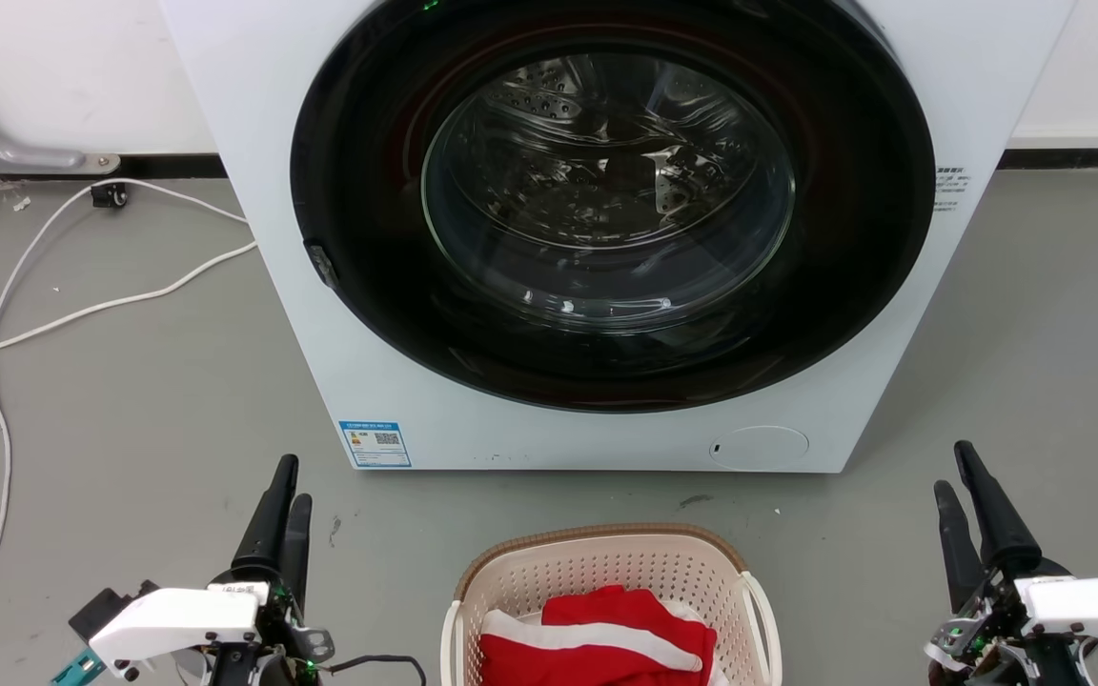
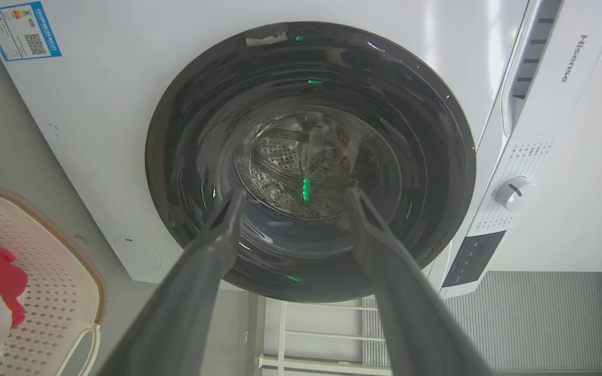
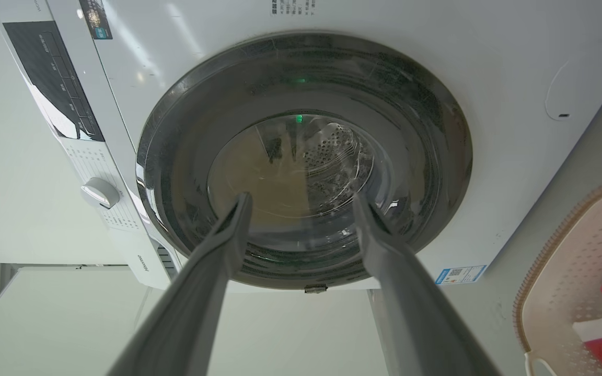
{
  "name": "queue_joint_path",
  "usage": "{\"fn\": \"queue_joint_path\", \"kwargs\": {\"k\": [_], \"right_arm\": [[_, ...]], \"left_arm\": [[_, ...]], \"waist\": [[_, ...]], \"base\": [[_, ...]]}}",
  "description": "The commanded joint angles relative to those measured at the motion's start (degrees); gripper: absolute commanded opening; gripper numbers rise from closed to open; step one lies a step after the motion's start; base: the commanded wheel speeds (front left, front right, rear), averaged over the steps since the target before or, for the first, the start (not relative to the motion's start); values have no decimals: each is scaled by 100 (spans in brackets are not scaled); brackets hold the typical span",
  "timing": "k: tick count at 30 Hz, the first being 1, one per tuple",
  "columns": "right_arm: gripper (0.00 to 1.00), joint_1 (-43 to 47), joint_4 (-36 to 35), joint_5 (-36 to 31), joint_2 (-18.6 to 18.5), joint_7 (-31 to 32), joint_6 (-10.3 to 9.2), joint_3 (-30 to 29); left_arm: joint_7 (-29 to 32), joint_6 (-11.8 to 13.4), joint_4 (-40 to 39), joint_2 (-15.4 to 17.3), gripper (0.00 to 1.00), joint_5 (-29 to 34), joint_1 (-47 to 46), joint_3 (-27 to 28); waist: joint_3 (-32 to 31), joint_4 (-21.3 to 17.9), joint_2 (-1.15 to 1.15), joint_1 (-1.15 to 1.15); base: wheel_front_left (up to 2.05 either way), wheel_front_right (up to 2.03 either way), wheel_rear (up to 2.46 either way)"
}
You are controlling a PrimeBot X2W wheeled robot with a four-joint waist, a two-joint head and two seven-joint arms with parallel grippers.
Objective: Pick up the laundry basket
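Left gripper [image 1: 294, 482] near basket [image 1: 606, 535] of clothes [image 1: 597, 640]

Laundry basket [image 1: 606, 572]: cream walls pierced by a regular grid of small holes, brown woven-look rim, white side handles. Garment [image 1: 597, 638] inside it: bright red with a broad white stripe. Washing machine [image 1: 606, 438]: white body. Door [image 1: 339, 238]: glossy black ring around clear glass. Drum [image 1: 559, 95]: silvery, dotted with perforations. Label [image 1: 376, 444] at the left of the machine's front: blue border, white field, black square code. Floor [image 1: 130, 429]: plain grey. Cable [image 1: 82, 310]: white. Skirting [image 1: 168, 167]: black, below a white wall [image 1: 111, 57]. Left pincer [image 1: 294, 481] and right pincer [image 1: 952, 467]: dark fingers on white housings, with small green lights.
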Motion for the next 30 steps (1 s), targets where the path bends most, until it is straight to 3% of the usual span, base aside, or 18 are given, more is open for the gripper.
{"fn": "queue_joint_path", "kwargs": {"k": [1,7,23,30], "right_arm": [[100,-1,-168,-138,-23,-76,1,27],[100,83,-293,-804,-56,-238,1,10],[100,334,-789,-3531,-20,-539,1,-112],[100,415,-942,-4253,-9,-563,1,-89]], "left_arm": [[-79,-10,-158,25,100,157,-99,-46],[-238,-10,-297,29,100,901,-72,-100],[-616,46,-550,46,100,3302,-7,-359],[-741,133,-546,137,100,4042,-15,-502]], "waist": [[-3,1,0,0],[-11,-2,0,0],[-36,10,0,0],[-43,9,0,0]], "base": [[0,0,0],[0,0,0],[0,0,0],[0,0,0]]}}
